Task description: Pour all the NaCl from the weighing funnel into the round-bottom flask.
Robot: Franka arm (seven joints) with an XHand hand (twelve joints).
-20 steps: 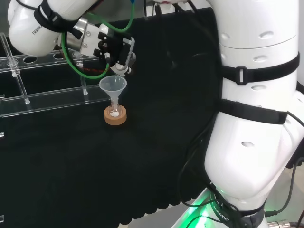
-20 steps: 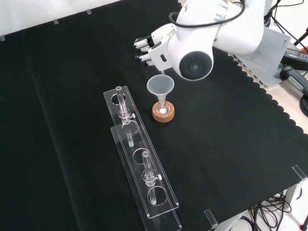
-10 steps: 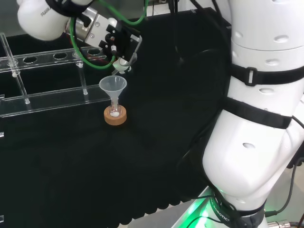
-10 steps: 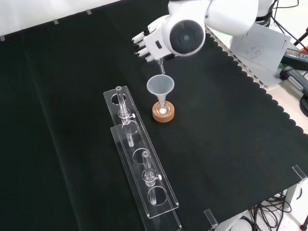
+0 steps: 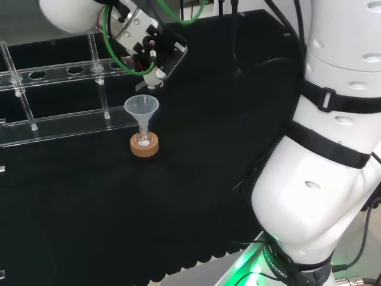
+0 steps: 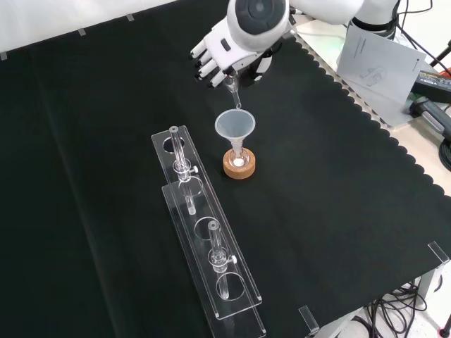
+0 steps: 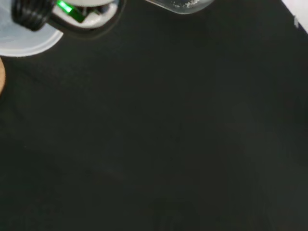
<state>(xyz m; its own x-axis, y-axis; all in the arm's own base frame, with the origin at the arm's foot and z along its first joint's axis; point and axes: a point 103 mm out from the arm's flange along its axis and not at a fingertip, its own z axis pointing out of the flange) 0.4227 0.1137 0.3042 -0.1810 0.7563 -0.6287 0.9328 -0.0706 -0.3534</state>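
Note:
The hand (image 5: 153, 49) (image 6: 217, 51) hangs above the clear plastic funnel (image 5: 141, 106) (image 6: 235, 126), its fingers curled round the glass weighing funnel (image 6: 233, 92) (image 5: 155, 79). The weighing funnel is tilted steeply, its spout pointing down a little above the plastic funnel's rim. That plastic funnel sits in the neck of the small round-bottom flask (image 5: 143, 140) (image 6: 239, 160), which rests on a cork ring (image 5: 144, 146) (image 6: 239, 167) and holds white powder. In the wrist view the weighing funnel's glass body (image 7: 183, 4) shows a few clinging grains, with the plastic funnel's rim (image 7: 25, 44) beside it.
A clear two-tier test-tube rack (image 5: 59, 116) (image 6: 205, 236) with glass tubes stands left of the flask in both views. The cloth's scalloped edge (image 6: 394, 151) and a sheet of paper (image 6: 373, 60) lie at the front view's right. The arm's white links (image 5: 321, 155) rise at the head view's right.
The hand has turned with the weighing funnel, and its spout still hangs just above the plastic funnel's rim. The arm's links have shifted. Flask and rack stand as before.

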